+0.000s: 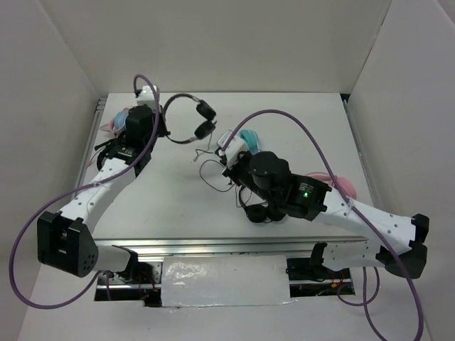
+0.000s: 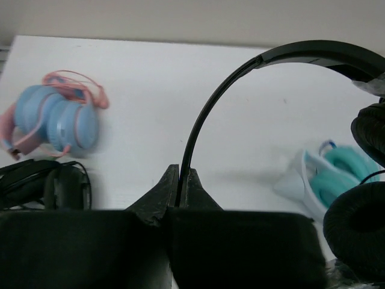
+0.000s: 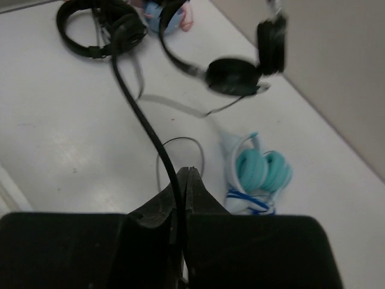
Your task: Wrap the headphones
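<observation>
From above, you see the black on-ear headphones with thin headband and round padded earcups [image 1: 190,114] left of centre above the white table [image 1: 313,128]. The left gripper [image 1: 164,119] is at their headband. Their long thin black cable [image 1: 201,172] loops beside the right gripper [image 1: 229,162], mid-table.

In your left wrist view, the jaws are clenched on the headband, with a blue-and-pink headset [image 2: 60,120] lying to the left.

In your right wrist view, the jaws pinch the cable, and a teal-and-white headset [image 3: 260,171] lies just to the right.
</observation>
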### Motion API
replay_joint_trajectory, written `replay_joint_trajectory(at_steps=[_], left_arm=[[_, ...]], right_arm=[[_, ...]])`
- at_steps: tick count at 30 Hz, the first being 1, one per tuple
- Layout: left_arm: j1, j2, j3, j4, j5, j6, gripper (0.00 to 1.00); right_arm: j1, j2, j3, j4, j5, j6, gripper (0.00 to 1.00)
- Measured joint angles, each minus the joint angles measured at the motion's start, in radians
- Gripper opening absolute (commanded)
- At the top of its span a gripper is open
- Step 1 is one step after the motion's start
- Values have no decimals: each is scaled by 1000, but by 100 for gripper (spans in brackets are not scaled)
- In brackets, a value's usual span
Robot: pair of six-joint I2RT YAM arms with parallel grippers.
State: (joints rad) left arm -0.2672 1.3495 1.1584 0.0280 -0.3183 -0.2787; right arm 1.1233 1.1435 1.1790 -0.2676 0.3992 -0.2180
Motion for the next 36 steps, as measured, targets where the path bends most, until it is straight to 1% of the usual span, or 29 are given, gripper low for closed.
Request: replay_joint_trajectory(at_steps=[2, 5, 9, 14, 17, 20, 25, 30, 36], left_arm=[[-23, -13, -64, 37, 66, 53, 0], [-62, -48, -148, 96, 158, 134, 0], [-117, -130, -279, 167, 308, 257, 0], [-196, -221, -399, 182, 473, 354, 0], [-229, -279, -455, 183, 531, 377, 0], [-262, -352, -497, 181, 561, 391, 0], [-314, -470, -529, 194, 612, 404, 0], [-357, -568, -552, 200, 661, 406, 0], [-376, -593, -552, 197, 714, 400, 0]], right_arm=[[-3, 10, 48, -23, 34, -75, 0], [-55, 46, 120, -45, 60, -166, 0], [-174, 109, 202, -64, 45, -259, 0], [-319, 206, 306, -94, -2, -327, 0], [-399, 253, 345, -93, -44, -334, 0], [-496, 287, 369, -104, -121, -325, 0], [-646, 381, 439, -109, -228, -286, 0], [-711, 435, 407, -110, -310, -244, 0], [-745, 446, 330, -79, -443, -194, 0]])
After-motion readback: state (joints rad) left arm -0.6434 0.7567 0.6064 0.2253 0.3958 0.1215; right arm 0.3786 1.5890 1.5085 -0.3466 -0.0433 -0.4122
